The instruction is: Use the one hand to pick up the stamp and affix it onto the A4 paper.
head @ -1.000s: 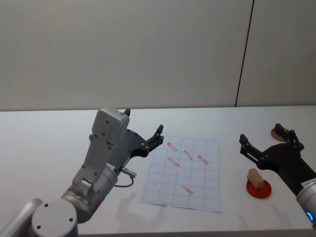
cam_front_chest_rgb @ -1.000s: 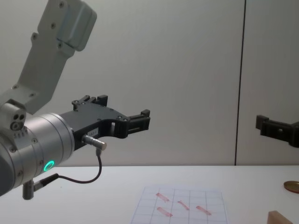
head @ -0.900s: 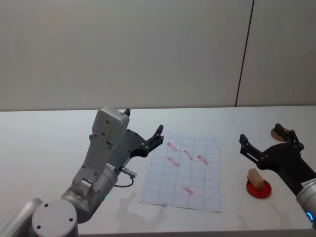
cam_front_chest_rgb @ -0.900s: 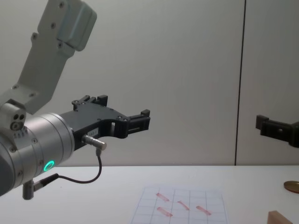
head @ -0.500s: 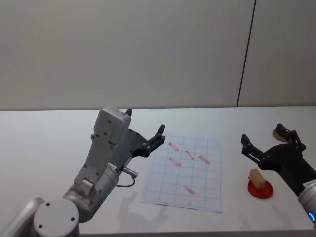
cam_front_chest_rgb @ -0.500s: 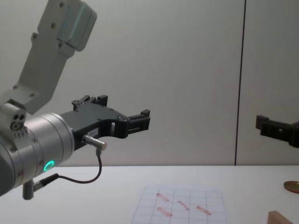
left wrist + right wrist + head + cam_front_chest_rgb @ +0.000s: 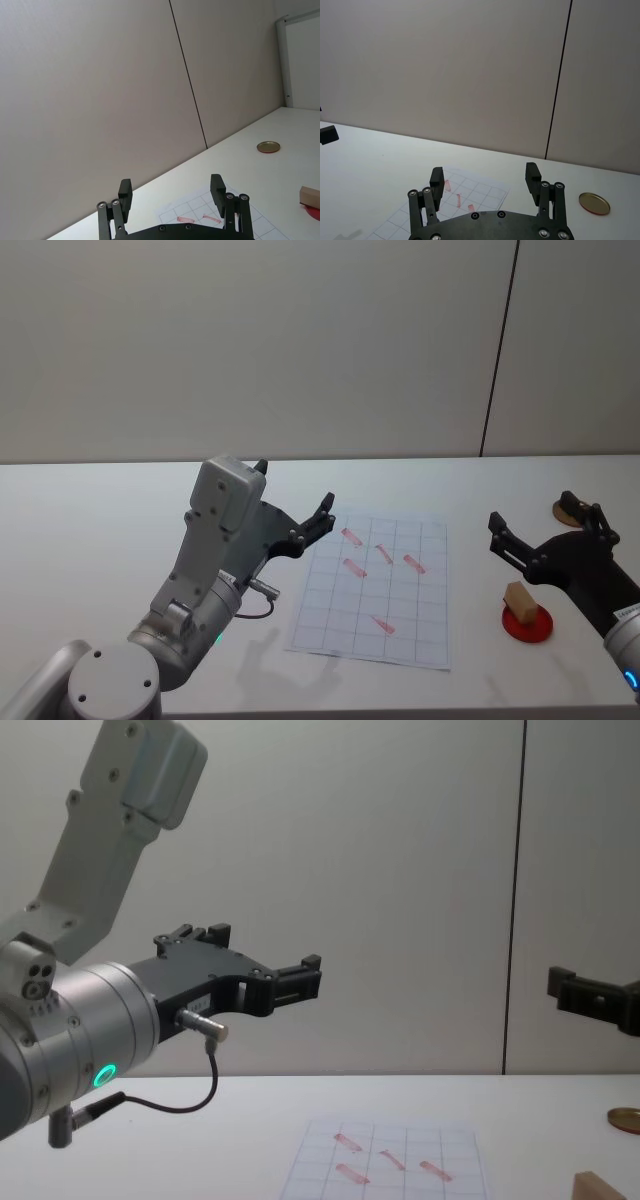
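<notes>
The stamp (image 7: 518, 597), a small tan wooden block, stands on a red round pad (image 7: 527, 624) at the table's right; its corner shows low in the chest view (image 7: 600, 1186). My right gripper (image 7: 530, 510), the hand with the blue-lit ring, hovers open high in the air, well above the stamp, apart from it (image 7: 484, 175). The A4 paper (image 7: 375, 585) lies flat mid-table with a faint grid and several red marks (image 7: 390, 1165). My left gripper (image 7: 292, 487) hangs open in the air over the paper's left edge, holding nothing (image 7: 171, 187).
A round golden disc (image 7: 563, 510) lies at the far right near the wall (image 7: 594, 203). The white table (image 7: 100, 530) runs bare to the left. A black cable (image 7: 190, 1100) loops under the left wrist.
</notes>
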`<action>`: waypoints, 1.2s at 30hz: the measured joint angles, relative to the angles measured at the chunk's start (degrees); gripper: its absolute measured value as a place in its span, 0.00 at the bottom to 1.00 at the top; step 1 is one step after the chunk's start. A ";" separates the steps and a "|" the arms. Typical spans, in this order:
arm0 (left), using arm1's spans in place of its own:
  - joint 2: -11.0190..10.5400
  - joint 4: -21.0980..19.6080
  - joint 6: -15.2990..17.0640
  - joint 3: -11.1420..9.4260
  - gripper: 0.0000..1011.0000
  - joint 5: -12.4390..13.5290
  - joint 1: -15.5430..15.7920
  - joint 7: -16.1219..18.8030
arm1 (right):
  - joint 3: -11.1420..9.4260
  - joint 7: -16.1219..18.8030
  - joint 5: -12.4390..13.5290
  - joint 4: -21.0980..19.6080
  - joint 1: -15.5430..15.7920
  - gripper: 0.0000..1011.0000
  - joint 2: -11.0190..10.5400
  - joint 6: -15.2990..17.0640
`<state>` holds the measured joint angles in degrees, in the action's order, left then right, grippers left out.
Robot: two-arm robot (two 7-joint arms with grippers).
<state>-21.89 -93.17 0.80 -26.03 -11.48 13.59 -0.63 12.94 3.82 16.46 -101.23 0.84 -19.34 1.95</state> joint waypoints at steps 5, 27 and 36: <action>0.00 0.00 0.00 0.00 0.98 0.00 0.00 0.00 | 0.00 0.00 0.00 0.00 0.00 0.99 0.00 0.00; 0.00 0.00 0.00 0.00 0.98 0.00 0.00 0.00 | -0.75 -0.93 0.16 2.14 0.36 0.99 -0.58 1.22; 0.00 0.00 0.00 0.00 0.98 0.00 0.00 0.00 | -1.18 -1.90 -0.91 6.05 -0.18 0.99 -0.59 1.94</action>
<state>-21.90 -93.17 0.80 -26.03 -11.48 13.59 -0.63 11.76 1.92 15.55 -95.18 0.66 -19.93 3.89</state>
